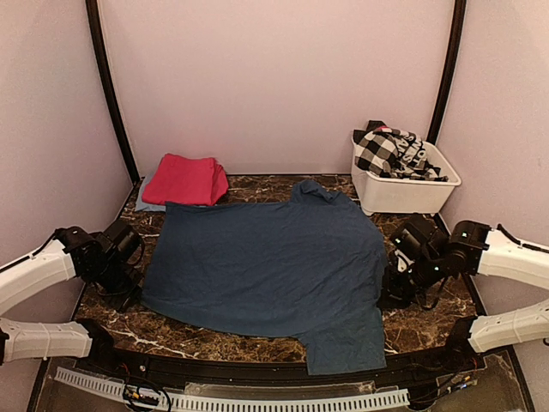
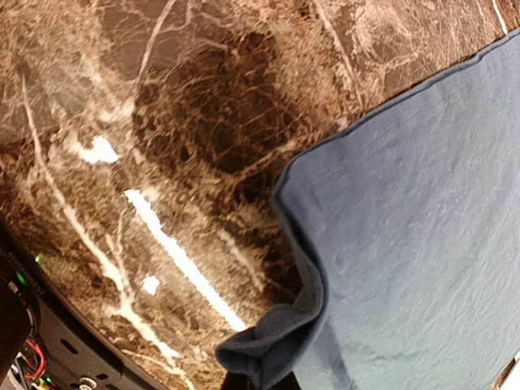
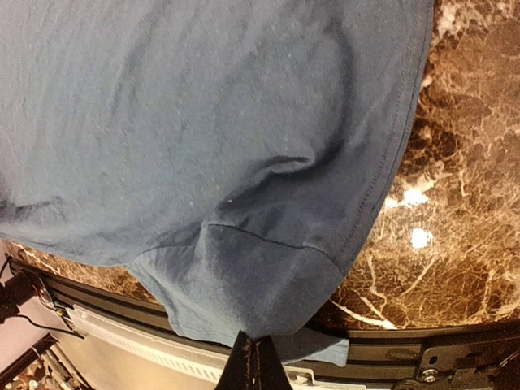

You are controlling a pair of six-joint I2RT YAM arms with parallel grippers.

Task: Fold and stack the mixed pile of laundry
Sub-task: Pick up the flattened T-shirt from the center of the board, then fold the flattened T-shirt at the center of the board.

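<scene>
**Navy shirt pinched at both sides: slip and skew risk**

The navy-blue shirt [image 1: 266, 266] is spread flat on the marble table [image 1: 429, 319], with one sleeve draped over the near edge. The left gripper [image 1: 129, 283] is clamped on the puckered left corner, and the right gripper [image 3: 253, 366] is clamped on cloth by the sleeve. Little fabric is held in either pinch, so a corner could be lost in lifting, or the fold skewed by uneven pulls.

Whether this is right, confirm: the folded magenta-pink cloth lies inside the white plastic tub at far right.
Wrong. The top external view shows the folded magenta-pink cloth in the far-left corner of the brown marble table, outside the white plastic tub at far right.
</scene>
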